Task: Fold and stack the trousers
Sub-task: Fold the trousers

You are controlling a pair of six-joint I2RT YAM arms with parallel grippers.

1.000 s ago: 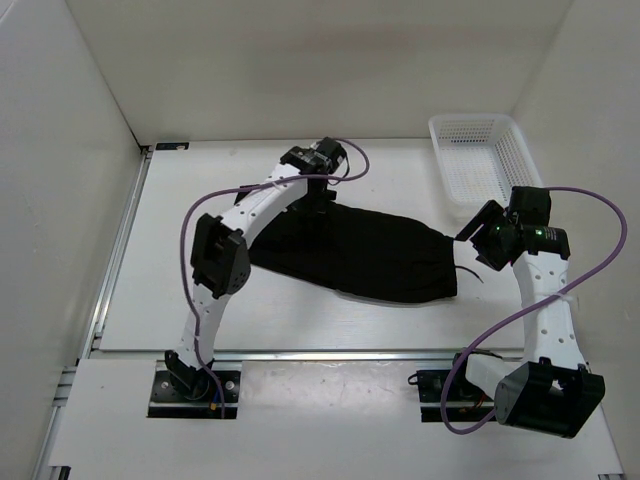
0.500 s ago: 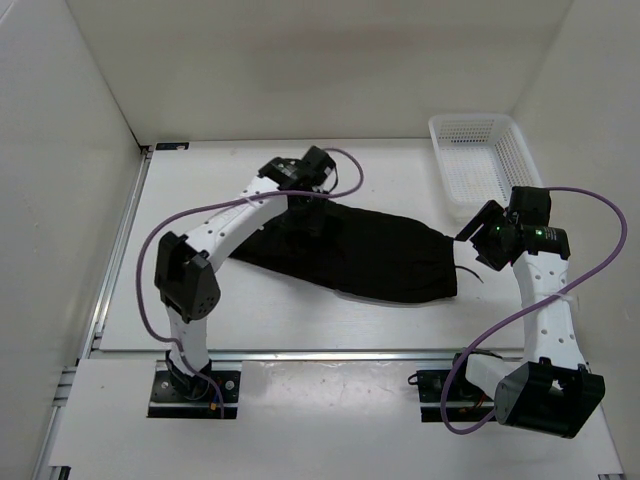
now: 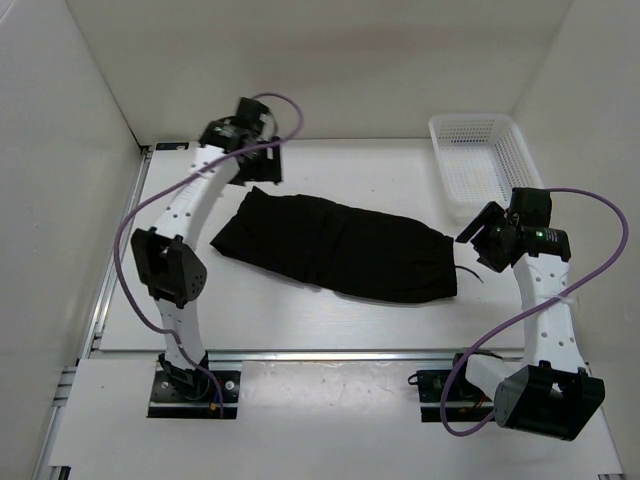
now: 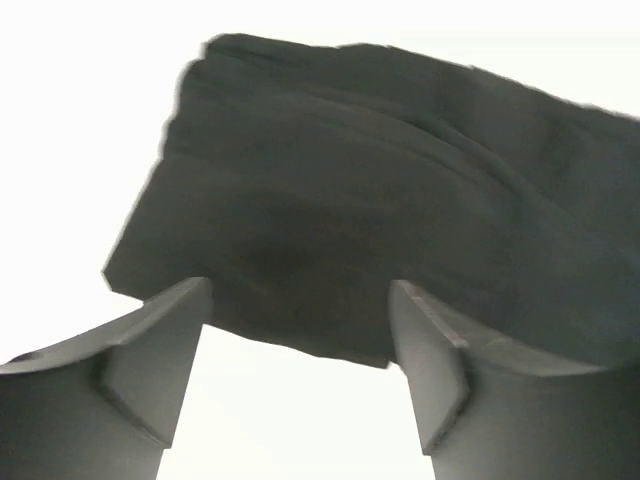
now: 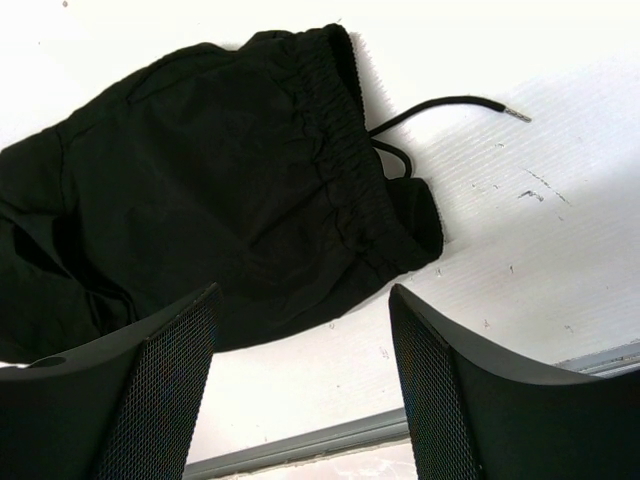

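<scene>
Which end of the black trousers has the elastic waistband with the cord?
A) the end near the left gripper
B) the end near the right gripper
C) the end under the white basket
B: the right wrist view shows the waistband and its cord on the trousers, just ahead of the open right gripper.

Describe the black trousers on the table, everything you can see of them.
The trousers are plain black soft cloth, lying flat on the white table as one long band, legs together, slanting from far left to near right. The gathered elastic waistband forms the right end; a black drawstring trails from it onto the table. The left gripper and right gripper hang above, jaws open, touching nothing.
</scene>
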